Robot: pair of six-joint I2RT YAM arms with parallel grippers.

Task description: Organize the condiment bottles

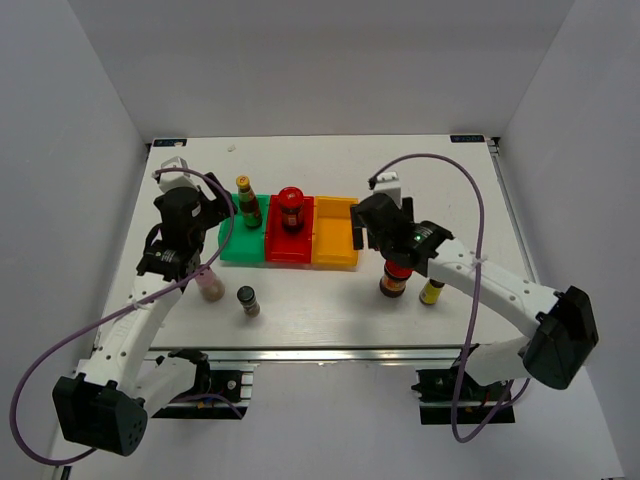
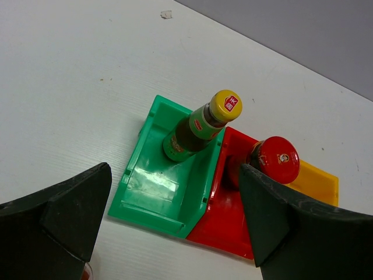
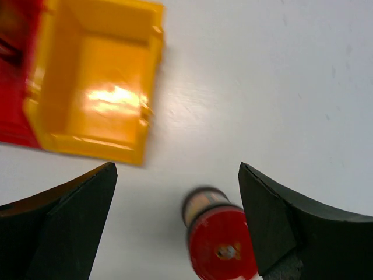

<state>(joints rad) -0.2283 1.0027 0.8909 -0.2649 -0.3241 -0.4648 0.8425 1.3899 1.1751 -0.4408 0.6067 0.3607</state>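
Note:
A tall dark yellow-capped bottle (image 1: 246, 200) stands in the green bin (image 1: 240, 250); it also shows in the left wrist view (image 2: 201, 125). A red-lidded jar (image 1: 291, 208) stands in the red bin (image 1: 288, 248) and shows in the left wrist view (image 2: 274, 160). A second red-lidded jar (image 1: 395, 278) stands on the table, low between the right fingers in the right wrist view (image 3: 220, 242). A small yellow bottle (image 1: 432, 292), a pink shaker (image 1: 210, 285) and a small dark shaker (image 1: 248, 301) stand on the table. My left gripper (image 2: 175, 169) is open and empty in the air to the left of the green bin. My right gripper (image 3: 176, 169) is open and empty.
An orange bin (image 1: 334, 240) holding nothing sits right of the red bin and shows in the right wrist view (image 3: 96, 87). The three bins touch side by side at mid-table. White walls enclose the table on three sides.

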